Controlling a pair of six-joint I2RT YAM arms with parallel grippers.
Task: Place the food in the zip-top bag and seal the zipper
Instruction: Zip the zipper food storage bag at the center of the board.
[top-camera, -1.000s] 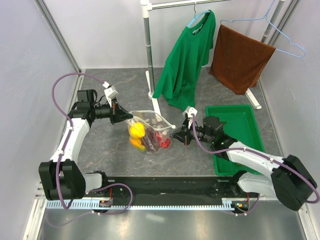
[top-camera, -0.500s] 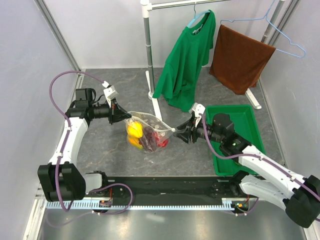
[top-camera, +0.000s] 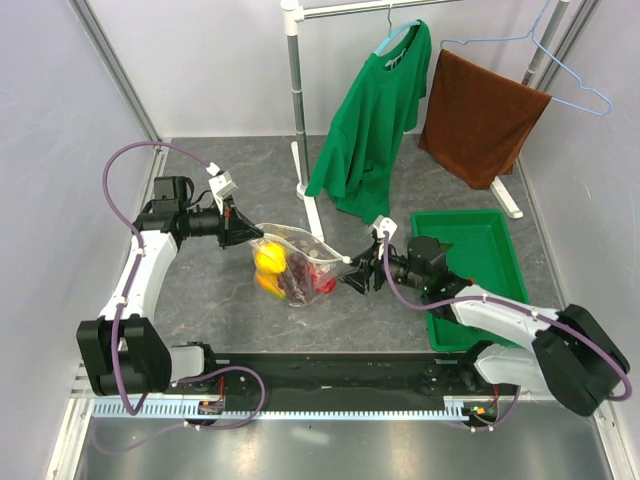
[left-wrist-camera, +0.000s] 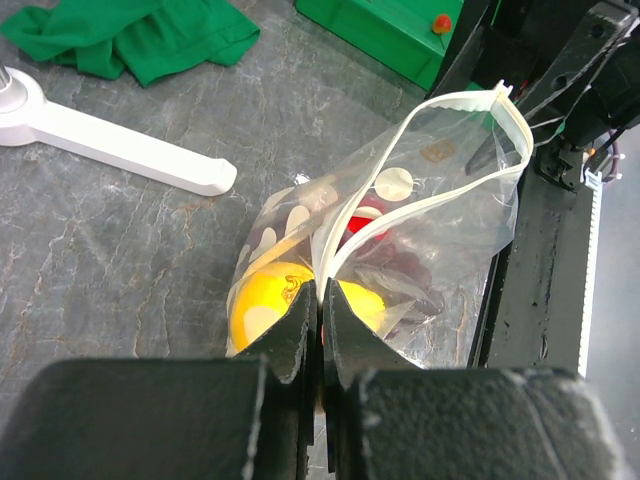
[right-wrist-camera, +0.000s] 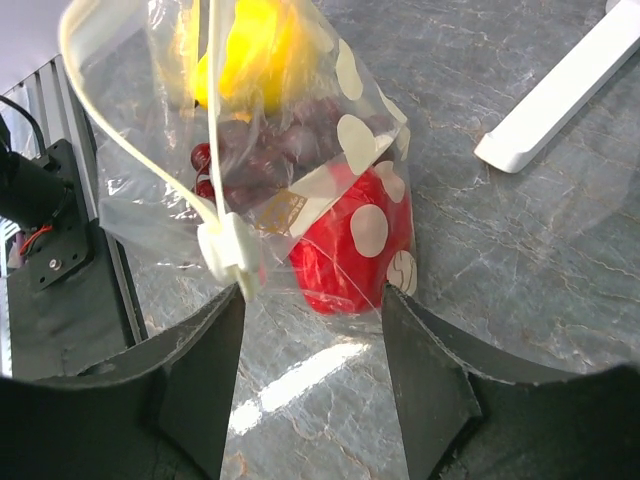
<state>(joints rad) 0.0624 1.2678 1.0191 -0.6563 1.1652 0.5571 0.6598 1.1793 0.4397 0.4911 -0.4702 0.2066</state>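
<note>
Your grey table (top-camera: 230, 180) had its near edge hidden under the black rail (top-camera: 330, 370) that carries the arms. The white clothes rack (top-camera: 297, 100) was cut off at the top of the overhead view, with its green shirt (top-camera: 375, 120) and brown towel (top-camera: 480, 115) hanging behind the work. The green tray (top-camera: 500, 235) lay to the right, its near corner covered by your right arm. The zip-top bag (top-camera: 298, 262) lay on the table between the two grippers, left of the tray and apart from it. Inside it the yellow fruit (top-camera: 268, 258) showed plainly, while the red pepper (right-wrist-camera: 340, 260) and the dark grapes (right-wrist-camera: 270, 140) were partly masked by white dots. Your left gripper (left-wrist-camera: 320, 318) was clamped on the zipper (left-wrist-camera: 462, 97) at the bag's left end, its tips hiding that end; beyond them the two strips stood apart in a loop. Your right gripper (right-wrist-camera: 310, 370) had its jaws spread and gripped nothing, with the zipper's white end tab (right-wrist-camera: 232, 252) just ahead of one finger. A second earlier those jaws were shut at that same corner; the left gripper's hold had not changed.
</note>
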